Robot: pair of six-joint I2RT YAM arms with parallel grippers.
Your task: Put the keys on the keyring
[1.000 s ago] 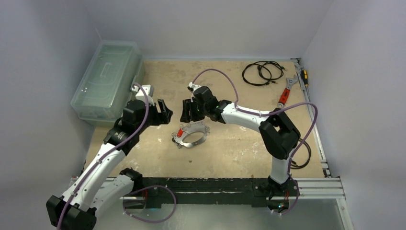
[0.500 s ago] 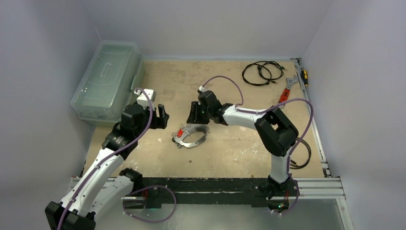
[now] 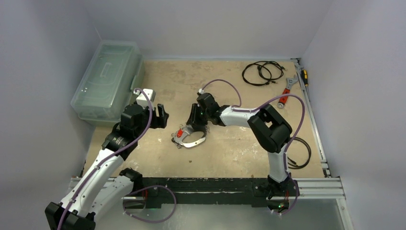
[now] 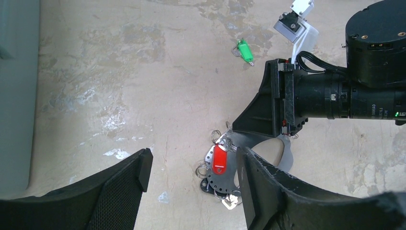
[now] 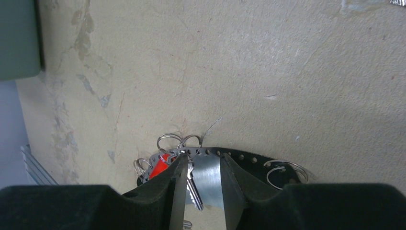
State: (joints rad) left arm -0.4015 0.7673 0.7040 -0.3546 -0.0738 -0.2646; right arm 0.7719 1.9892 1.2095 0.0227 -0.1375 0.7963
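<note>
Black left gripper (image 4: 194, 153) low in left wrist view, jaws wide, nothing between. Keyring (image 4: 286, 154) lies just beyond them, lower centre, red-tagged key (image 4: 219, 159) on its left rim. Right gripper (image 5: 203, 160) straddles keyring's band: right wrist view shows narrow jaws, silver strip filling the gap, pinched or not cannot tell. Green-tagged key (image 4: 245, 51) only in left wrist view, upper centre, lying loose, well apart from keyring; top view doesn't show it.
</note>
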